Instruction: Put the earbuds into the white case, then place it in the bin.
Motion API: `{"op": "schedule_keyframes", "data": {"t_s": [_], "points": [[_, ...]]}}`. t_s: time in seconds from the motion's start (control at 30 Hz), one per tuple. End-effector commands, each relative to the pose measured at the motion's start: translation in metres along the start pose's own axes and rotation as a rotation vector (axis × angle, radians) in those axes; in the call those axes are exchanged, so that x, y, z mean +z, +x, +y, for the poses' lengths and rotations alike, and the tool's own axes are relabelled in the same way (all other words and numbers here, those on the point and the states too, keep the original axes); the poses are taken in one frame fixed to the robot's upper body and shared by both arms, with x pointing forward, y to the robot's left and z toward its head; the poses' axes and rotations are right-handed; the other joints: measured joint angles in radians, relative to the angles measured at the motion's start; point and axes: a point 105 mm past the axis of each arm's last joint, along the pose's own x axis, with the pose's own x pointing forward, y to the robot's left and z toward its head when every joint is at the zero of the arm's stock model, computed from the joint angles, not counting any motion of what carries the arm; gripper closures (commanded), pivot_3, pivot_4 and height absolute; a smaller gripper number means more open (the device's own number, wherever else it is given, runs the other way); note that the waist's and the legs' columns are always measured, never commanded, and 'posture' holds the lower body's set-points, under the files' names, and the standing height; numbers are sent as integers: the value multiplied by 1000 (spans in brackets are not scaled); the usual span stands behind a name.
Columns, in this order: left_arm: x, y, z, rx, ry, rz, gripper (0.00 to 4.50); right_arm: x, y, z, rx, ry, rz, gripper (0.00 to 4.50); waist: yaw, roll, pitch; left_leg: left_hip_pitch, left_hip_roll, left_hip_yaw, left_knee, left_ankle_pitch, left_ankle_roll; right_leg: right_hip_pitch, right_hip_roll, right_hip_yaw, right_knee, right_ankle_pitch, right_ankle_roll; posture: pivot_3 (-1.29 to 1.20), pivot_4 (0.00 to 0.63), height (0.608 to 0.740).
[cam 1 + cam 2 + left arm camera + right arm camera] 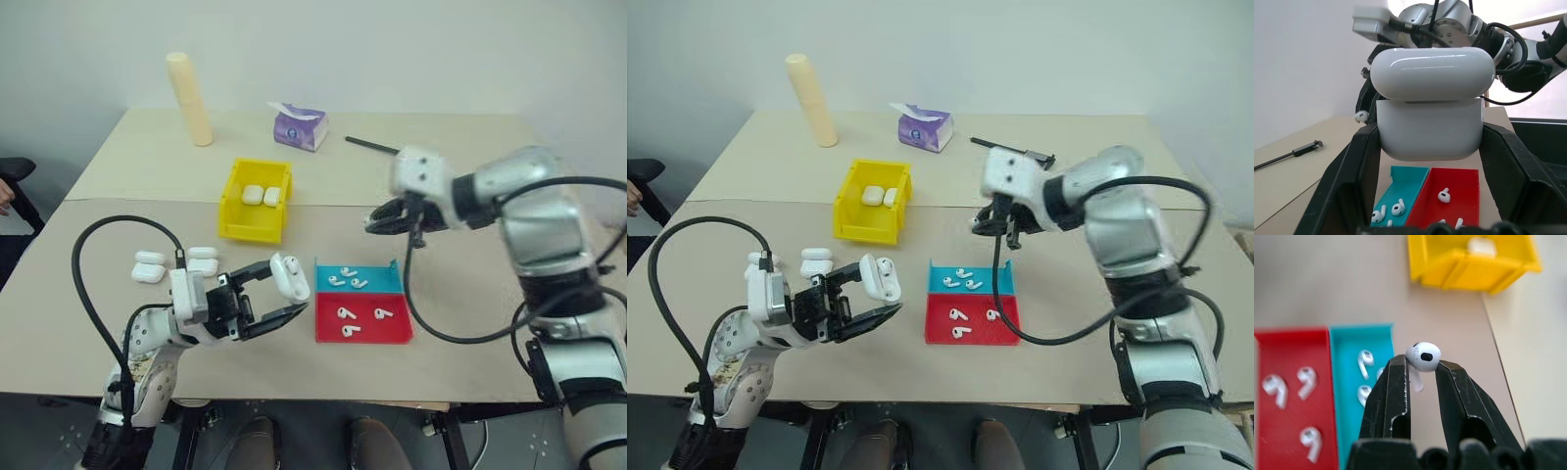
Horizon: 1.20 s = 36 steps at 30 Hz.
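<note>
My left gripper [279, 299] is shut on a white case [290, 277], held off the table just left of the tray with its lid flipped up; in the left wrist view the case [1430, 117] sits between the black fingers [1347, 186]. My right gripper [1422, 369] hangs in the air behind the tray, shut on one earbud [1423, 356] by its head. More earbuds [346, 279] lie in the tray. The yellow bin [235, 211] stands behind the left gripper, with two closed cases [253, 195] in it.
The blue-and-red tray [392, 333] lies at centre front. Several spare cases [150, 266] rest on the table at the left. A tissue pack [301, 127], a cream cylinder [190, 98] and a thin black tool [372, 145] stand at the back.
</note>
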Motion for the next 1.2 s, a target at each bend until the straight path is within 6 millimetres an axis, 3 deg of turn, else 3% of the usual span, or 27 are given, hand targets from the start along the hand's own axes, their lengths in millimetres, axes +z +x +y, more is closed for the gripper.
{"op": "schedule_keyframes", "data": {"t_s": [0.03, 0.1, 0.23, 0.47, 0.73, 1.2], "points": [[18, 11, -1, -64, 9, -68, 1754, 40, -35, 11, -59, 146, -294, 3850, -2, 0, 0, 0, 0, -1, 0, 0, 0, 0, 0, 0, 0, 0, 0, 0, 150, 740], [21, 15, 0, -91, -8, -86, 1754, 51, -45, 22, -24, 273, -444, 3850, -6, 0, 0, 1, 0, -4, 0, 0, 0, 0, 1, 1, 1, 0, 0, 0, 150, 740], [24, 25, 3, -144, -29, -106, 1754, 59, -55, 50, 40, 325, -641, 3850, -5, 0, 0, 1, 0, -5, 0, 0, 0, 1, 1, 0, 0, 0, 0, 0, 150, 740], [37, 39, 8, -218, -48, -142, 1754, 59, -48, 87, 145, 321, -706, 3850, -5, 1, -1, 0, -1, -5, 0, 0, 0, 1, 1, 0, 0, 0, 0, 0, 150, 740], [37, 41, 9, -237, -61, -144, 1754, 58, -39, 101, 216, 306, -708, 3850, -10, 1, -1, 0, -1, -7, 0, 0, 0, 2, 1, 0, 0, 0, 1, 0, 150, 740], [26, 41, 3, -207, -83, -154, 1754, 58, -22, 104, 260, 266, -692, 3850, -10, 1, -1, 0, -1, -7, 0, 0, 0, 2, 1, 0, -1, 0, 1, 0, 150, 740]]}}
